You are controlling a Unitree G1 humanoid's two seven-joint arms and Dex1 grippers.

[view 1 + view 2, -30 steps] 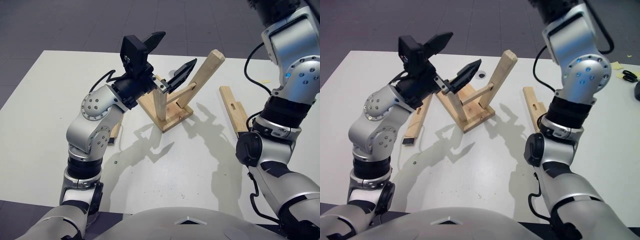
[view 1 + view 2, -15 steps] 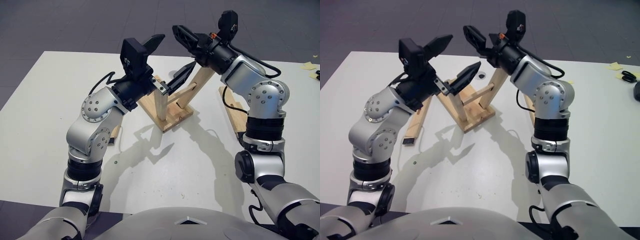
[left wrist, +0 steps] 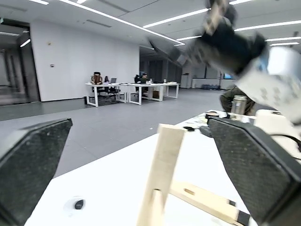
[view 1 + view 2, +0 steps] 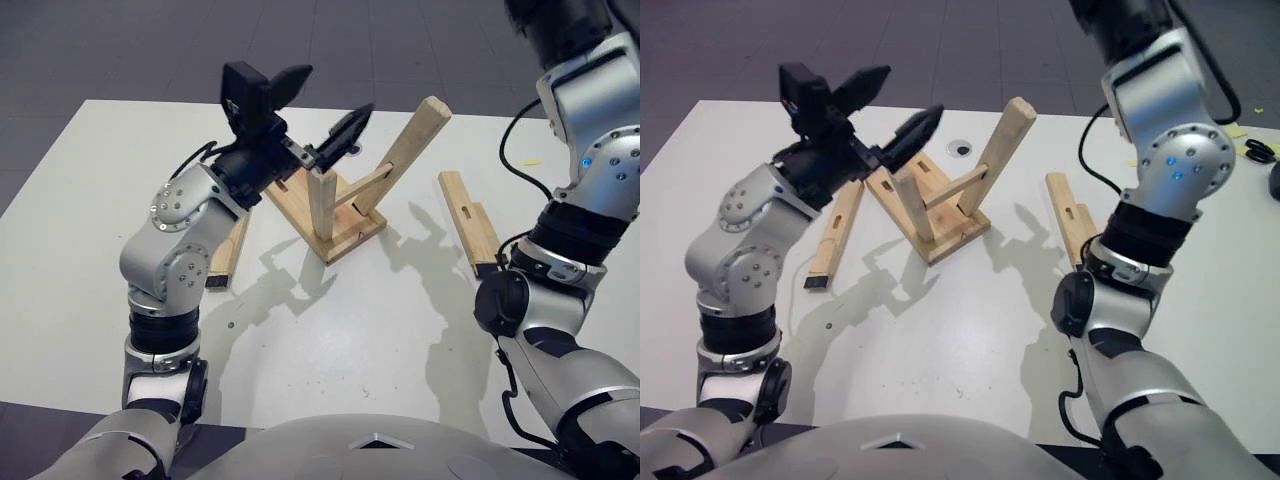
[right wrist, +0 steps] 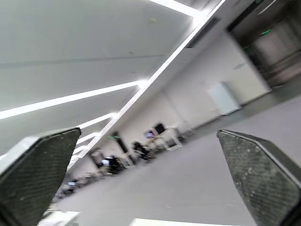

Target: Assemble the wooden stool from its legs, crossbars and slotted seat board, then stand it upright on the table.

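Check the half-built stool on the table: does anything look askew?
No. On the seat board, both legs splay outward alike, and the crossbar between them runs level. A left loose piece and a right loose piece lie flat beside it, unfitted.

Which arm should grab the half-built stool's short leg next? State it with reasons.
Left. The left end effector, open, hovers close above the short leg of the half-built stool; the right end effector is raised, facing the ceiling, away from the table.
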